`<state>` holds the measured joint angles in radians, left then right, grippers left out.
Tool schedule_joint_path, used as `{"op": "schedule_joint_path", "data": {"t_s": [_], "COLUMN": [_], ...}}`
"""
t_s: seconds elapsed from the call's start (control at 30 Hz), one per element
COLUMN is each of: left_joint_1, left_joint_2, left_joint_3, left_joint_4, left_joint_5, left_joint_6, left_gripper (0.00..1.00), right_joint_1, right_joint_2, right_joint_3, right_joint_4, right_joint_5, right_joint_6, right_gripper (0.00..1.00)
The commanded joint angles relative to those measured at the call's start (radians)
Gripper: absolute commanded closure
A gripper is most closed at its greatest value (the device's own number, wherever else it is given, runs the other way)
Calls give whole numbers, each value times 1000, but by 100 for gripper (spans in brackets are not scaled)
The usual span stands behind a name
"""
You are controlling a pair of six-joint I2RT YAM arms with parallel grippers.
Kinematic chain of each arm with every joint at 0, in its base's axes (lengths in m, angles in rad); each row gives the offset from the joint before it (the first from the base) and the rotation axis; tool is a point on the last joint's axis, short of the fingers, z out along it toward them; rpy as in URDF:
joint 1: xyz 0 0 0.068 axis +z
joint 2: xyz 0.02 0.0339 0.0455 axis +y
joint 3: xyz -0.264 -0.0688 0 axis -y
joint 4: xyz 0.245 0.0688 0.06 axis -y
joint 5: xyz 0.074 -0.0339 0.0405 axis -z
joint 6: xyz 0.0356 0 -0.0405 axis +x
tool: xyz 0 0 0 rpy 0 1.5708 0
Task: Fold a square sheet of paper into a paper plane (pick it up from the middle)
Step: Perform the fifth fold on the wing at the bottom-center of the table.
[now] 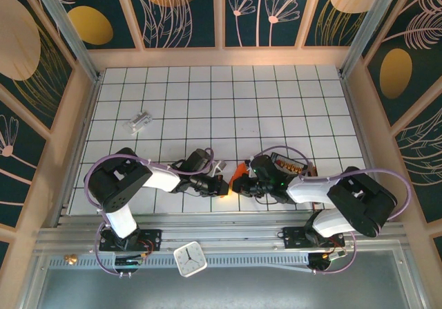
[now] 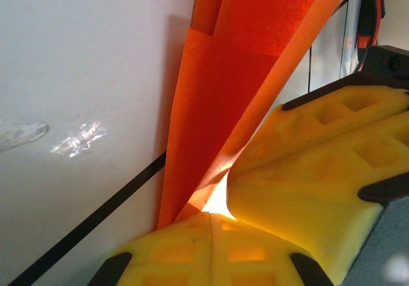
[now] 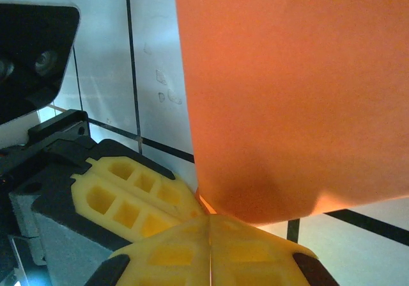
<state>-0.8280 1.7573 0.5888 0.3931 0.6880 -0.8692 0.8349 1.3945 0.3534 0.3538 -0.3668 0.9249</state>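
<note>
On the white gridded desk, just beyond the clock, the left claw and right claw were both clamped shut on the orange paper. It showed overlapping folded layers, so folding looked well underway, though no finished dart was evident.

Left claw and right claw clamped, tips close together.
</note>
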Motion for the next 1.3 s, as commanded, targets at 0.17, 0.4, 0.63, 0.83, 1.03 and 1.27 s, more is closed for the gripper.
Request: {"op": "schedule_joint_path", "data": {"t_s": [0.17,0.4,0.63,0.83,1.03,1.27], "left_joint_1": [-11,-10,-11,-10,-10,-10], "left_joint_2": [58,61,68,71,71,70], "left_joint_3": [-40,-42,-44,-41,-42,-40], "left_joint_4": [-102,-111,-135,-153,-154,-159], "left_joint_5": [-28,-31,-39,-45,-47,-47], "left_joint_6": [24,33,47,61,61,61], "left_gripper": [100,100,100,100,100,100], "right_joint_1": [1,-30,-80,-139,-206,-281], "right_joint_2": [50,89,91,77,55,34], "right_joint_3": [45,52,58,60,58,46], "right_joint_4": [42,13,-96,-146,-213,-251], "right_joint_5": [32,41,69,72,90,104], "right_joint_6": [9,-1,-3,-18,-60,-120], "right_gripper": [91,93,94,94,94,94]}}
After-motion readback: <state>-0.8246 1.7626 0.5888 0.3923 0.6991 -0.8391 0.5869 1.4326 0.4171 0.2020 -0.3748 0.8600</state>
